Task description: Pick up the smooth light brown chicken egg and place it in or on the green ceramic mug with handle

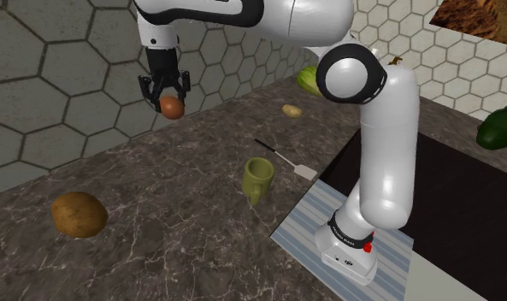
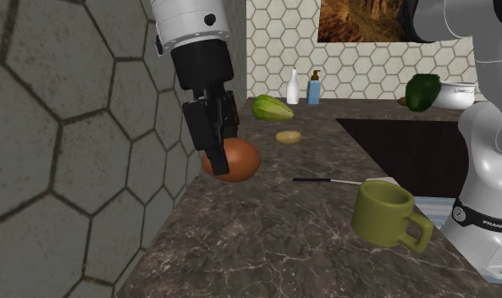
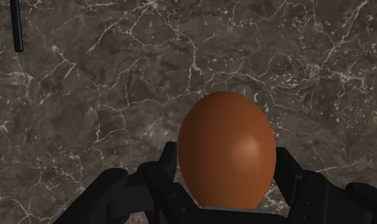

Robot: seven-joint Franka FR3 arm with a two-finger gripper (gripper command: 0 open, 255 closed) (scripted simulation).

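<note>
I see a dark marbled countertop (image 1: 157, 197) with a green mug (image 1: 258, 178) standing upright on it. In the shoulder view, reading from the mug, a black-handled spatula (image 1: 285, 160) lies at 2 o'clock. A small potato (image 1: 291, 110) sits at 1 o'clock, a large brown potato (image 1: 79, 214) well apart at 9 o'clock, and a striped cloth (image 1: 298, 229) at 5 o'clock.

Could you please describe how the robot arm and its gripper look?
The arm has smooth, rounded white segments with dark rings at the joints. Near its base, a black band carries white lettering, and small red marks show. The gripper is all black, with two angular fingers.
</note>
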